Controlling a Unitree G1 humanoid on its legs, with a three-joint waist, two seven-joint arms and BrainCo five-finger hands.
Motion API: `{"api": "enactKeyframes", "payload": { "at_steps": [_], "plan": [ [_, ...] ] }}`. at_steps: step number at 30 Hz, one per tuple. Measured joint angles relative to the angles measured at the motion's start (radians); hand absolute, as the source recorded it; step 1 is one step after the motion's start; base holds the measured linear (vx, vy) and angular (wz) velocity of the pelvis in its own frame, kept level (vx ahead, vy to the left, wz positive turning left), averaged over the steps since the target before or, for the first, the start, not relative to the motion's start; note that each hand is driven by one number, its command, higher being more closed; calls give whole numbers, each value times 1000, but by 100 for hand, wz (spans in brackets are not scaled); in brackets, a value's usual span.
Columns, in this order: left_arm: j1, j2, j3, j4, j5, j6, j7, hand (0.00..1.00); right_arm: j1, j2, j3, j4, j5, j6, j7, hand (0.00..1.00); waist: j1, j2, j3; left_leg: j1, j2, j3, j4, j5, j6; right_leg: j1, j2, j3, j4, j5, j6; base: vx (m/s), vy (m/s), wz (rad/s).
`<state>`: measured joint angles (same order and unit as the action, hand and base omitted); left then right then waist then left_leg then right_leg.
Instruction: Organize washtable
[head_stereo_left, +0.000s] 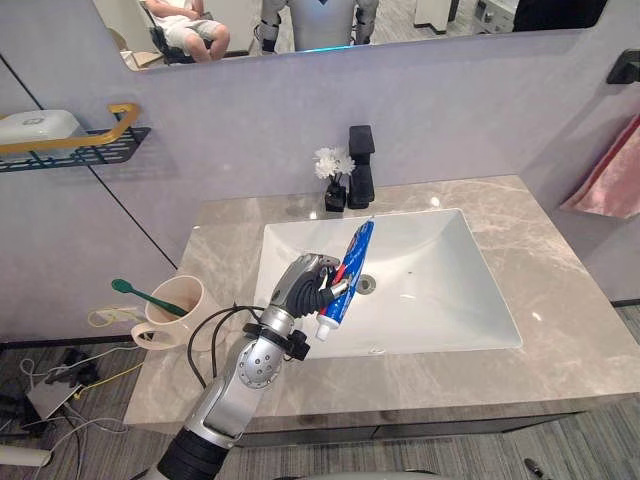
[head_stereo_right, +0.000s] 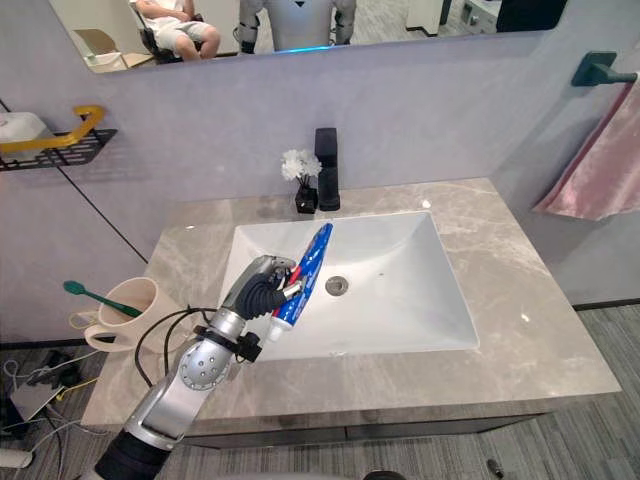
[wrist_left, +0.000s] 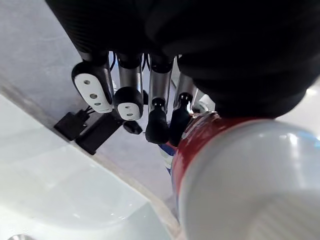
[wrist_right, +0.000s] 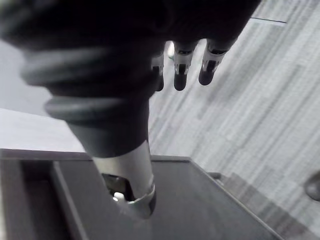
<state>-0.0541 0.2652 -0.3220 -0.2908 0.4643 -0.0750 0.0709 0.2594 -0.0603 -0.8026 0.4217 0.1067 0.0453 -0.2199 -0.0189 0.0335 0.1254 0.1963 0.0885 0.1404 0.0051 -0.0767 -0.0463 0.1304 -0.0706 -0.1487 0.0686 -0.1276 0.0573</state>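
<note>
Left eye view shows my left hand (head_stereo_left: 305, 285) with its fingers curled round the toothpaste tube (head_stereo_left: 356, 252), held in the air above the 9 o'clock rim of the sink (head_stereo_left: 440, 290). My right hand (wrist_right: 180, 75) is moving fast in front of the cabinet, fingers spread open and holding nothing.

Step in hand, as I judge it: bring the tube to my right hand, which comes up to take it. The cup stands on the countertop (head_stereo_left: 560, 300) at 9 o'clock from my left hand and already holds a green toothbrush (head_stereo_left: 140, 293).

Procedure:
1. Maintain the grip low on the tube, just above the cap; most of the length stands free, so it may swing.
2. Travel toward the right hand, clearing the sink's rim.
3. Rotate the wrist until the right hand can reach the tube's free length.
4. Let the right hand close on the tube, not on the left fingers.
5. Release only once the right hand holds the tube.

Orientation: the tube's long axis runs from 7 o'clock to 1 o'clock. The white cap points toward 7 o'clock and down; the flat blue crimped end points toward 1 o'clock, at the faucet (head_stereo_left: 360, 165).
</note>
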Motion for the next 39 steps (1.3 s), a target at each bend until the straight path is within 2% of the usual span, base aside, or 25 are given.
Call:
{"api": "enactKeyframes", "payload": {
  "at_steps": [4,7,9,12,16,20,22,23,24,27,31,39],
  "plan": [
    [-1,-26,64,-56,0,3,1,100,-16,-2,-80,-290,-123,35,-40,0,3,-13,-21,-13,8,27,11,-19,-7,-22,8,19,7,2,0,0,7,-15],
    [-1,-28,90,-81,0,5,0,100,-26,-13,-125,-442,-182,69,-46,0,1,-31,-32,-14,10,30,11,-24,-12,-31,15,28,14,2,0,9,-15,-9],
    [-1,-29,101,-92,0,10,-3,100,-33,-40,-150,-522,-205,75,-48,0,-3,-37,-35,-14,15,35,14,-42,-17,-35,19,35,15,2,0,3,13,-10],
    [-1,-30,117,-96,0,13,-5,100,-40,-83,-173,-627,-228,67,-42,0,-15,-52,-49,-28,12,44,35,-53,-15,-44,18,45,15,5,5,9,16,-11],
    [0,-30,157,-106,0,17,-7,100,-65,-131,-166,-688,-203,7,-6,0,-24,-57,-52,-30,-1,53,46,-59,-7,-48,13,67,14,12,12,4,36,-15],
    [16,-29,178,-141,-8,20,-23,100,-113,-180,-36,-691,-91,-77,53,0,-26,-45,-60,-38,-6,54,53,-64,0,-50,8,73,9,25,19,-20,22,-5],
    [40,-33,177,-171,-26,18,-25,100,-169,-205,115,-690,37,-123,115,0,-21,-34,-65,-57,-12,49,72,-66,3,-49,2,70,-17,45,22,-59,25,4],
    [40,-37,177,-173,-35,16,-25,100,-184,-205,152,-689,77,-133,130,0,-19,-31,-65,-62,-13,45,74,-66,3,-49,1,67,-25,51,23,-90,24,10],
    [41,-46,178,-181,-48,14,-24,100,-215,-205,229,-680,164,-150,161,0,-14,-26,-64,-66,-17,35,75,-66,3,-46,-1,63,-40,63,24,-82,19,14],
    [41,-58,176,-219,-81,0,-23,100,-254,-203,381,-679,349,-155,230,0,10,-17,-67,-83,-24,5,82,-63,8,-32,-10,37,-70,81,28,-60,14,26],
    [41,-58,174,-263,-102,-17,-9,100,-305,-195,487,-679,483,-156,266,0,33,-14,-69,-82,-39,-21,82,-57,15,-9,-21,10,-88,89,31,-27,9,22],
    [41,-69,124,-271,-108,-26,27,100,-344,-145,737,-680,647,-146,330,0,33,-15,-68,-85,-49,-39,77,-52,20,10,-28,-11,-119,104,31,-11,-3,6]
  ]
}}
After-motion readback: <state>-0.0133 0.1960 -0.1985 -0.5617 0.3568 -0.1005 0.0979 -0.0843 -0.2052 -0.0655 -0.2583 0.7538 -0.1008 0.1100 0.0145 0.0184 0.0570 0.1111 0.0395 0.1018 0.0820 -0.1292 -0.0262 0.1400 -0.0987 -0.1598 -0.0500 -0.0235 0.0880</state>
